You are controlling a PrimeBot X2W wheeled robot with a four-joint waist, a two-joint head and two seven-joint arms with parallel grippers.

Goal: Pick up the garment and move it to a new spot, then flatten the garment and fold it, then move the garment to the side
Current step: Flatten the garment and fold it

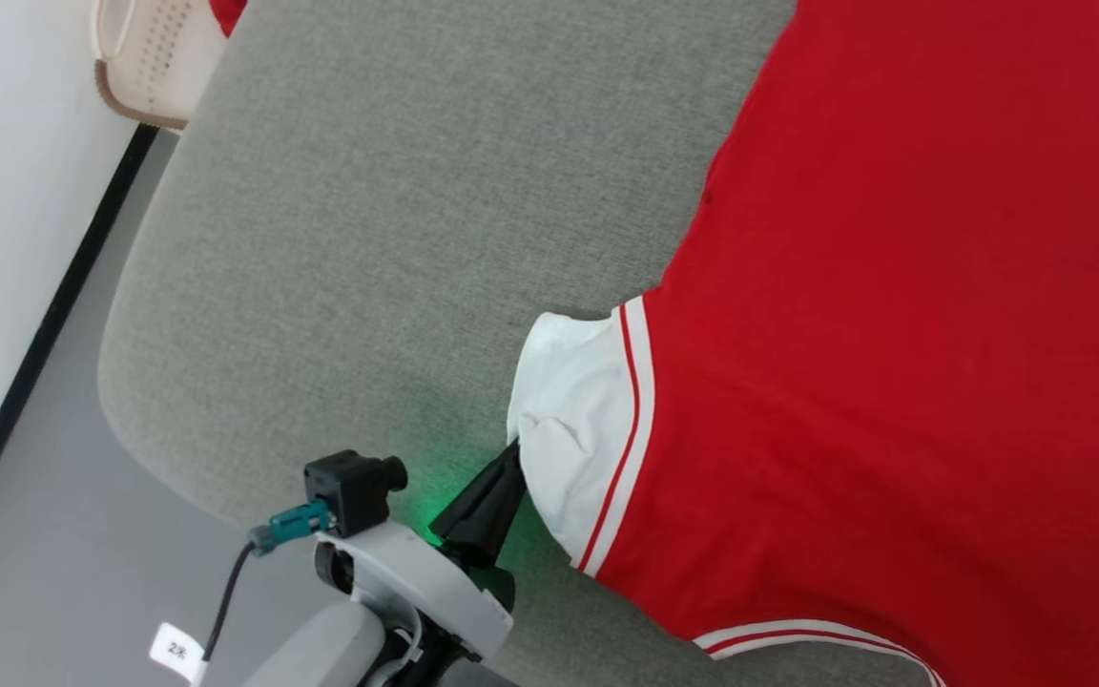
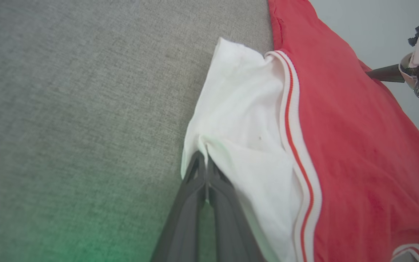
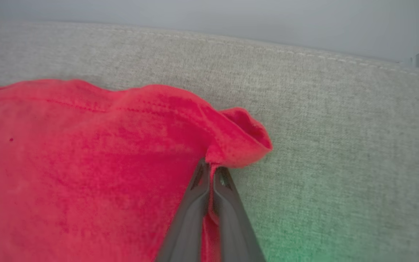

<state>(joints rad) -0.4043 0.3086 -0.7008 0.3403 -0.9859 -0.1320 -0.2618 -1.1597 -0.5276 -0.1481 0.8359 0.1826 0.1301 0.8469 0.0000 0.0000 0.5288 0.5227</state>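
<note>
The garment (image 1: 893, 334) lies spread on a grey fabric-covered surface (image 1: 368, 239), plain red cloth upward, and both pincers grip it. Nearest, the left pincer (image 2: 203, 160) has its two dark fingers pressed together on a pinch of the white sleeve (image 2: 242, 109), at the sleeve's outer edge. The cloth puckers into a small ridge at the fingertips. A green glow tints the grey surface beside this pincer.

Just past its tips the sleeve lies in loose folds. Beyond them the red-and-white striped trim (image 2: 295, 145) runs where the sleeve meets the red body. The red body stretches away from the left pincer to the right pincer (image 3: 211, 167), which is clamped on a red hem corner (image 3: 246, 138). That corner curls into a small roll just beyond the tips. Past it, bare grey fabric runs to a stitched edge.

Behind the left pincer, on its wrist, sits a black camera block (image 1: 354, 487) with a teal plug (image 1: 297, 520). A dark cable (image 1: 225, 596) with a white tag (image 1: 177, 652) leads from it.

Farther off to this pincer's outer side, past the surface's rounded edge, are grey floor (image 1: 63, 534), a black skirting strip (image 1: 44, 334) and a white wall (image 1: 6, 191). Farthest, a pale perforated basket (image 1: 154, 67) stands by the wall.
</note>
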